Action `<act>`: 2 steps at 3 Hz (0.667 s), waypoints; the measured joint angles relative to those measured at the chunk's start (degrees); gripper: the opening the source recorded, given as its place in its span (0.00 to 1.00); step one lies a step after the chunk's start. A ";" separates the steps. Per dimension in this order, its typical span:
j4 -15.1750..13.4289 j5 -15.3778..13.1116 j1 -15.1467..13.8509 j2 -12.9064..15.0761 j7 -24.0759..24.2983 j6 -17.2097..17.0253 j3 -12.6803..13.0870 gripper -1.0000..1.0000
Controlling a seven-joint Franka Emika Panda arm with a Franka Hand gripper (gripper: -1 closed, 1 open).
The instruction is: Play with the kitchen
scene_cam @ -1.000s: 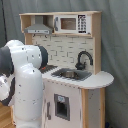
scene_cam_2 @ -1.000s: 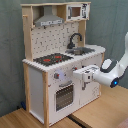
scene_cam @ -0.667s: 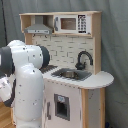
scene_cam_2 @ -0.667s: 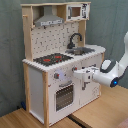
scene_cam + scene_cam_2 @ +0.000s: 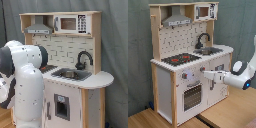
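- A grey-green curtain (image 5: 240,22) is seen behind the set in both exterior views; a light wooden surface (image 5: 228,112) lies in the foreground of the second exterior view.
- The kitchen (image 5: 190,65) is placed upright in front of the curtain, near the middle of the second exterior view and towards the first exterior view's right (image 5: 75,70).
- A grey hood (image 5: 177,21) and a small microwave unit (image 5: 203,11) are noted on the upper shelf, above a pegboard back (image 5: 180,40).
- On the counter, a black-red stovetop (image 5: 179,59) is recorded beside a sink (image 5: 210,50) with a black faucet (image 5: 203,40).
- A windowed oven door (image 5: 191,95) is seen below the stovetop.
- The white arm (image 5: 25,80) fills the first exterior view's left and hides the front of the kitchen there.
- In the second exterior view the tool (image 5: 208,75) is held level, reaching in from the second exterior view's right to the kitchen's front panel, just beside the knobs (image 5: 187,76).
- How far the tool is open, and whether anything is held, cannot be told; contact with the panel cannot be confirmed.
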 joint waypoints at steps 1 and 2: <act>-0.88 0.00 0.12 -0.17 6.94 -0.21 1.35 1.00; -1.80 0.00 0.13 -0.37 13.89 -0.50 2.42 1.00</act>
